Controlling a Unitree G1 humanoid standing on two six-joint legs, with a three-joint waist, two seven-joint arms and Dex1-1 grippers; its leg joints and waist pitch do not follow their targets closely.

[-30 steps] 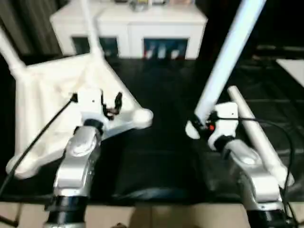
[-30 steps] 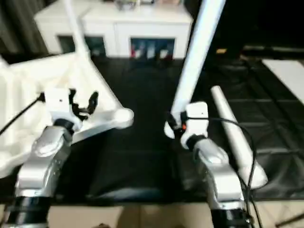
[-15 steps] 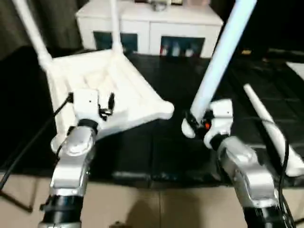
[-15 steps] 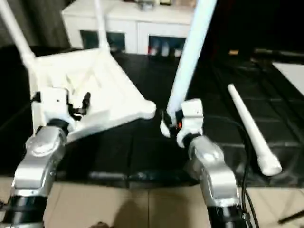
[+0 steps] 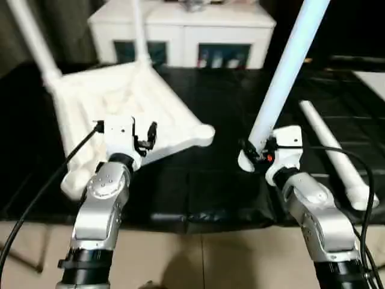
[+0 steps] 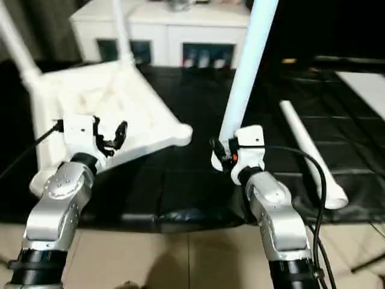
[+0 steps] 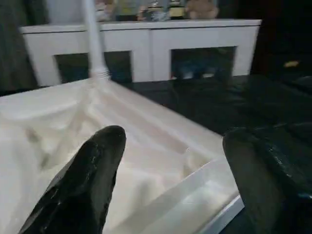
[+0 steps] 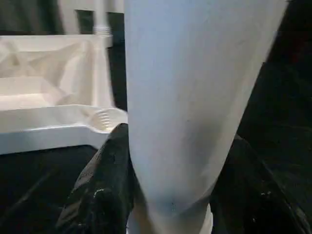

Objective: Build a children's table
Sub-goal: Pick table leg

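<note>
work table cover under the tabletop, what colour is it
Black, seen best in the left eye view, where the cover spans the work table.

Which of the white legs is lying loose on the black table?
The leg right of the right pincer; two stand in the tabletop, one is held.

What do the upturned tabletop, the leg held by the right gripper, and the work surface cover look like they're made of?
Tabletop: looks like moulded white plastic, matt, with ribs and a round corner socket formed in one piece.
Held leg, in the right gripper: a smooth white tapered tube, probably the same plastic, with a faint sheen.
Cover: black sheet, likely vinyl or plastic film, since it wrinkles and glints at the front edge.
</note>
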